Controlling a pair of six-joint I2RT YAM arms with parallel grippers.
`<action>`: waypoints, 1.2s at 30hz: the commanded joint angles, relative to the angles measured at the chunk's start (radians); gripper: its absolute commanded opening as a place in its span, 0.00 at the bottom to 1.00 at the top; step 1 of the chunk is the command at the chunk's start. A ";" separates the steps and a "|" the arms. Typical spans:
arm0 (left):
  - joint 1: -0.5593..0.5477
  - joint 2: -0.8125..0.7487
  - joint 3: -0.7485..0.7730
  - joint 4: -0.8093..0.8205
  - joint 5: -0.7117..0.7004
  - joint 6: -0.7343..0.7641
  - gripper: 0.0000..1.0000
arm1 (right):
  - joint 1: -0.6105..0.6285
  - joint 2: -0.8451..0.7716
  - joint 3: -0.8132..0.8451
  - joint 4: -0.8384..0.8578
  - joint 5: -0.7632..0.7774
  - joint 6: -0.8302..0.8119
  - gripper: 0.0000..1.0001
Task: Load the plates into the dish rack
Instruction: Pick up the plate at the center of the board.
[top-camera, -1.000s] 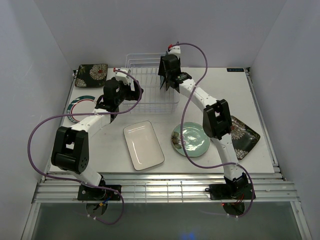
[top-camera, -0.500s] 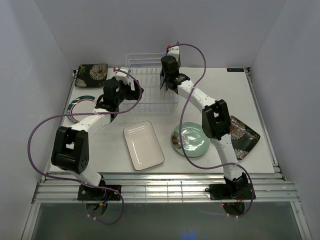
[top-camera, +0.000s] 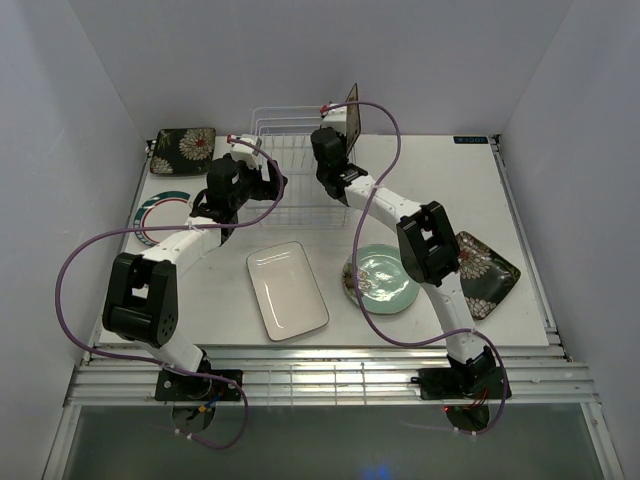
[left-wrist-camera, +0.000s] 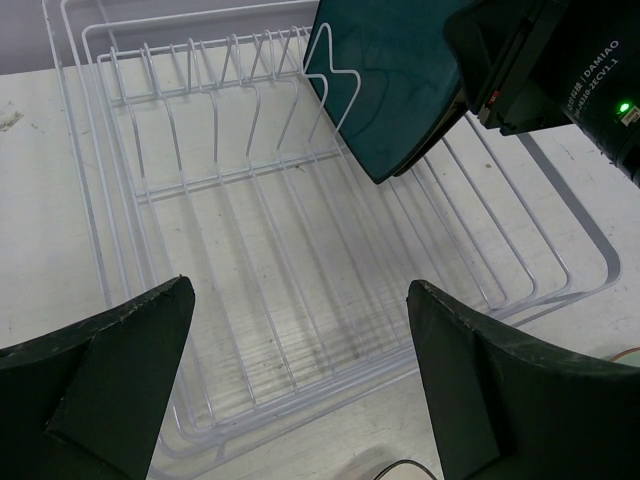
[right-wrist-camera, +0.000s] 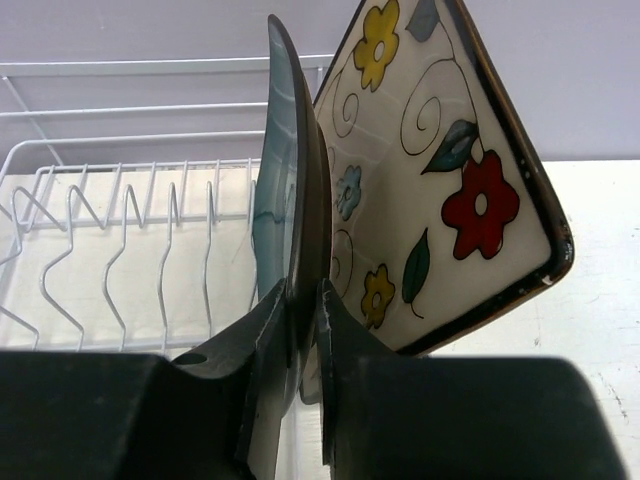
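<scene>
Right gripper (right-wrist-camera: 303, 300) pinches the teal plate (left-wrist-camera: 400, 90) on edge in the dish rack (left-wrist-camera: 300, 300); left gripper (left-wrist-camera: 300, 340) hovers wide open.

The dish rack (top-camera: 300, 170) is showing white wire. In its right end, the teal square plate (left-wrist-camera: 395, 90) is gleaming blue-green and the cream square plate (right-wrist-camera: 445, 170) is carrying red, yellow and blue flowers, green leaves, a dark rim. Left of the rack, 1 dark square plate (top-camera: 183, 150) is showing pale blossoms, a round white plate (top-camera: 155, 212) a green rim. In front are lying a white rectangular plate (top-camera: 288, 290), a mint-green round plate (top-camera: 390, 275) and a 2nd dark floral plate (top-camera: 490, 268).
</scene>
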 joint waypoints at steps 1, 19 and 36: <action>0.005 -0.017 0.031 -0.007 0.011 0.000 0.98 | 0.024 -0.076 -0.018 0.122 0.023 -0.044 0.08; 0.005 -0.023 0.028 -0.009 0.008 0.000 0.98 | 0.024 -0.056 -0.049 0.246 0.044 -0.073 0.08; 0.006 -0.019 0.030 -0.009 0.012 0.000 0.98 | 0.045 -0.065 -0.199 0.533 0.085 -0.178 0.08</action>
